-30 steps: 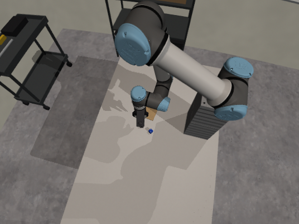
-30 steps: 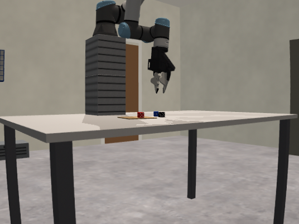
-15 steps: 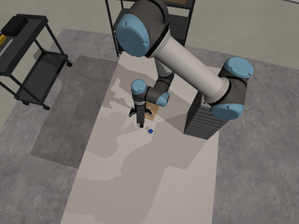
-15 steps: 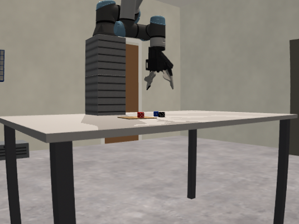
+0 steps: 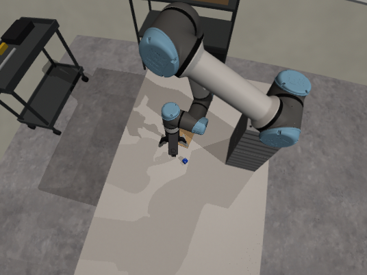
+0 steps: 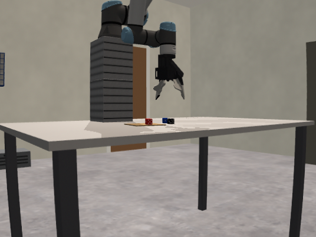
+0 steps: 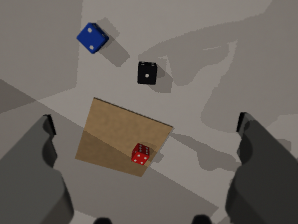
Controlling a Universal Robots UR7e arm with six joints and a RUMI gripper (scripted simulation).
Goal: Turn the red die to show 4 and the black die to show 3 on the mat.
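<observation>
My gripper (image 6: 170, 96) (image 5: 173, 152) (image 7: 147, 114) is open and empty, hanging well above the dice. The red die (image 6: 148, 121) (image 7: 140, 154) sits flat on the tan mat (image 6: 134, 124) (image 7: 112, 127) (image 5: 187, 141), close to one corner. The black die (image 6: 171, 121) (image 7: 147, 73) sits flat on the bare table off the mat, one pip on top in the wrist view. The blue die (image 6: 164, 120) (image 7: 92, 37) (image 5: 185, 161) sits on the table farther from the mat, beside the black die. I cannot read the red die's top pips. In the top view the gripper hides the red die.
The white table (image 6: 221, 125) (image 5: 171, 222) bears a tall grey ribbed block (image 6: 111, 79) (image 5: 250, 150), the arm's base, just behind the mat. A black cart (image 5: 34, 68) stands on the floor to one side and a dark shelf (image 5: 219, 31) at the table's far end.
</observation>
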